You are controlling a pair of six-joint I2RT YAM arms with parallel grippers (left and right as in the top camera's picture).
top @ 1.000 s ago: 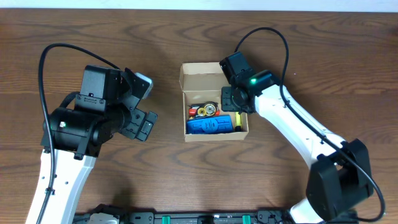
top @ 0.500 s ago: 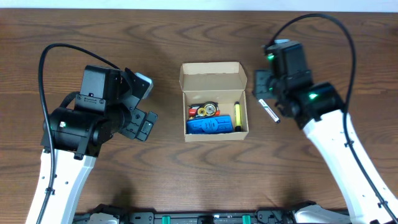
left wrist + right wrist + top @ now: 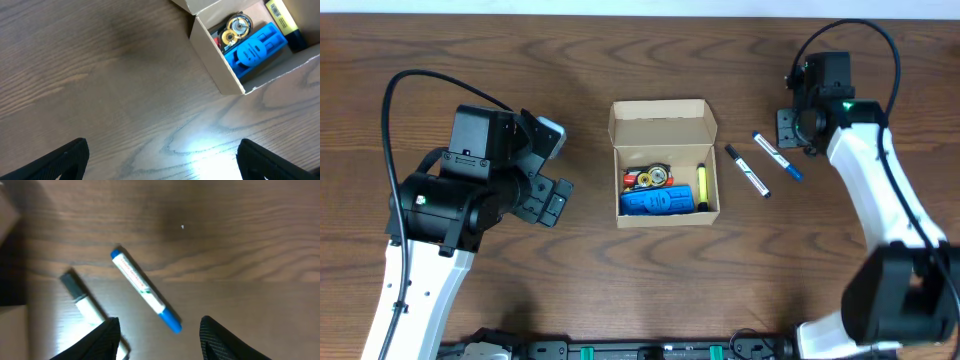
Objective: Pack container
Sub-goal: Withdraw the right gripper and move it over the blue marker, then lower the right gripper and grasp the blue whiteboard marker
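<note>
Tan-brown cardboard marks the small rectangular container, which sits at the centre of the overhead view, open, with its hinged flap lid folded back toward the top of the frame. Inside lie a yellow highlighter pen along the right-hand wall, a blue moulded plastic piece and some small gold and red round parts.

A second ago the right arm hung over the box. Now it has swung to the upper right of the frame, uncovering two pens on the dark wooden counter: a white marker with a black cap and, just right of it, a white marker with blue ends. In the right wrist view its jaws stand spread and empty, the blue-ended marker lying just above the gap between them.

That reads as one drop-off finished and the next pick being lined up, most likely the blue-ended marker. Two pens remain outside, so packing is unfinished.

The left arm has not moved. Its jaws are released, holding nothing, left of the box.
</note>
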